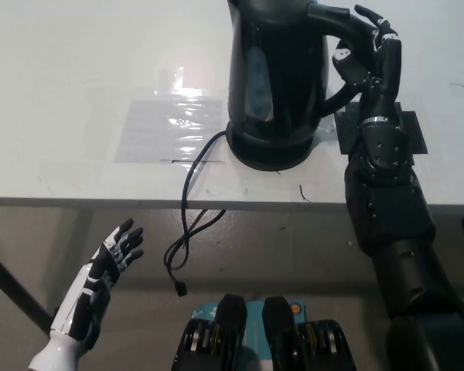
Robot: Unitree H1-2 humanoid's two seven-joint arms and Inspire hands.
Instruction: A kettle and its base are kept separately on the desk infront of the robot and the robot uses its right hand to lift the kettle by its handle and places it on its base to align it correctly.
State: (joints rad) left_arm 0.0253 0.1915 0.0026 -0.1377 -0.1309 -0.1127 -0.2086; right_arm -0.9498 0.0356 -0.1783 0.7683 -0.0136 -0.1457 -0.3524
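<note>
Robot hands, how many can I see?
2. The white left hand hangs open below the desk edge at lower left. The black right hand is on the kettle handle at upper right.

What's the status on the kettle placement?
Right robot hand shut on kettle handle. Kettle over base, seating unclear. Left robot hand open, below desk edge. Cord hangs off front, not in the way.

Bright overhead light washes the white bench [77, 85]. Glare flares off the clear plastic sheet [170, 124]. Focus is sharp throughout.
</note>
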